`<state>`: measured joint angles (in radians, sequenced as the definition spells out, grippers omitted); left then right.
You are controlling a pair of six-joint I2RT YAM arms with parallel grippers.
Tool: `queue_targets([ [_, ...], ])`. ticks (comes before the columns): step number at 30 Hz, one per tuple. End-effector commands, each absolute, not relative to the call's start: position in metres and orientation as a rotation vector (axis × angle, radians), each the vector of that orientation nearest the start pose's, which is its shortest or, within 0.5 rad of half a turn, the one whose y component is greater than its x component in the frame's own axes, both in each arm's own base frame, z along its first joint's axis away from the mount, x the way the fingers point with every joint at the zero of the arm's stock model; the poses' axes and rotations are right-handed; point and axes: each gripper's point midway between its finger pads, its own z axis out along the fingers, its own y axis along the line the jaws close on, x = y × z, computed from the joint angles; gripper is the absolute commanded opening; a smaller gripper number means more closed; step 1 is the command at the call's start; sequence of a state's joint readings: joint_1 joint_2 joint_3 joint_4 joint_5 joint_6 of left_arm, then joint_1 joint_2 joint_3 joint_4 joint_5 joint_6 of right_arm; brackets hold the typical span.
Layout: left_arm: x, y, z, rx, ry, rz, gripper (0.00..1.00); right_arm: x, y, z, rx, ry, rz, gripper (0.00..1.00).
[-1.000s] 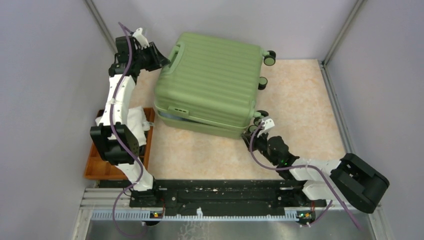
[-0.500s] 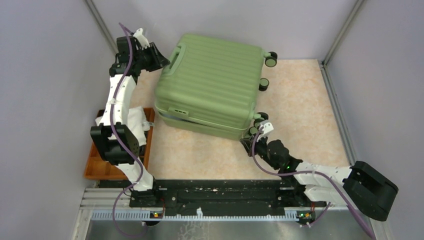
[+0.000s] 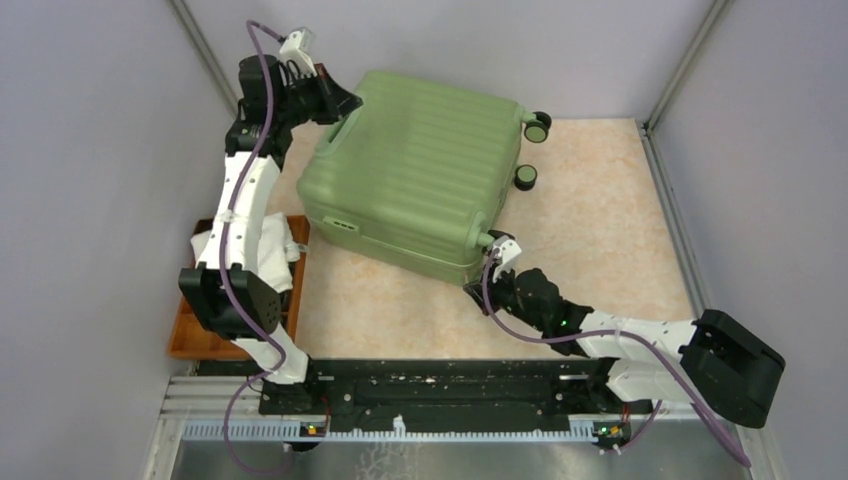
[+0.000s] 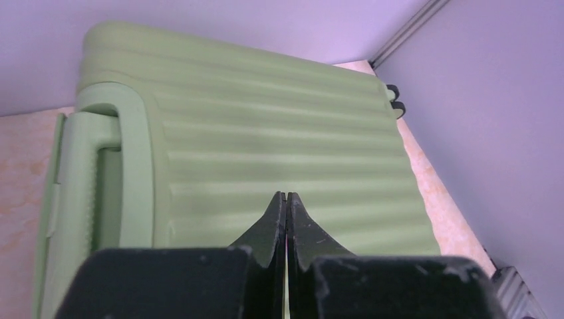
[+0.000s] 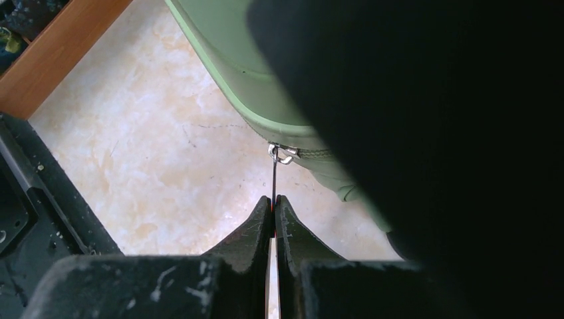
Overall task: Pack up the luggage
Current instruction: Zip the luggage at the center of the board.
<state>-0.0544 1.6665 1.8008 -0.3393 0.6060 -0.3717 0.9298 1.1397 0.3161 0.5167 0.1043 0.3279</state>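
Count from my station: one luggage [image 3: 420, 170], two arms, one orange tray [image 3: 190, 335] holding one white cloth [image 3: 265, 245]. At least three black wheels [image 3: 538, 127] show on the case in the overhead view.

Position: the luggage lies flat and closed on the table [image 3: 600, 220], ribbed shell up, in the far-left part of the surface. Its long axis follows the ribs, running left to right and slightly skewed. The carry handle [image 4: 133, 166] end faces the left arm and the wheel end faces the right wall.

Left gripper [image 4: 286, 199]: fingertips pressed together, holding nothing, over the shell just beside the carry handle. I cannot tell whether it touches.

Right gripper [image 5: 273, 199]: at the near-right corner, tips pinched on the thin metal zipper pull [image 5: 274, 174].
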Motion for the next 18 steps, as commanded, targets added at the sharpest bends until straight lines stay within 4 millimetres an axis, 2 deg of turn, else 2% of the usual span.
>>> queue_targets([
  [1,0.472,-0.107,0.411,0.236,1.776,-0.722,0.0,0.219,0.289,0.149,-0.413,1.757,0.857,0.0],
  [2,0.478,-0.089,0.403,0.216,1.818,-0.695,0.01,0.219,0.286,0.148,-0.392,1.757,0.862,0.0],
  [3,0.482,-0.073,0.397,0.198,1.849,-0.665,0.21,0.219,0.283,0.148,-0.373,1.753,0.868,0.0],
  [4,0.488,-0.055,0.387,0.175,1.88,-0.62,0.47,0.219,0.28,0.148,-0.357,1.751,0.875,0.0],
  [5,0.492,-0.04,0.377,0.161,1.903,-0.569,0.66,0.219,0.279,0.148,-0.345,1.75,0.879,0.0],
  [6,0.496,-0.029,0.366,0.173,1.917,-0.525,0.78,0.219,0.278,0.149,-0.342,1.747,0.882,0.0],
  [8,0.502,-0.021,0.346,0.215,1.935,-0.489,0.82,0.219,0.278,0.149,-0.34,1.748,0.889,0.0],
  [10,0.506,-0.024,0.326,0.259,1.964,-0.517,0.82,0.219,0.279,0.148,-0.338,1.752,0.893,0.0],
  [12,0.51,-0.03,0.314,0.268,1.991,-0.579,0.81,0.219,0.278,0.147,-0.328,1.751,0.896,0.0],
  [16,0.515,-0.046,0.294,0.305,2.022,-0.691,0.76,0.217,0.278,0.146,-0.315,1.753,0.911,0.0],
  [18,0.519,-0.048,0.281,0.31,2.05,-0.699,0.7,0.217,0.278,0.147,-0.314,1.752,0.918,0.0],
])
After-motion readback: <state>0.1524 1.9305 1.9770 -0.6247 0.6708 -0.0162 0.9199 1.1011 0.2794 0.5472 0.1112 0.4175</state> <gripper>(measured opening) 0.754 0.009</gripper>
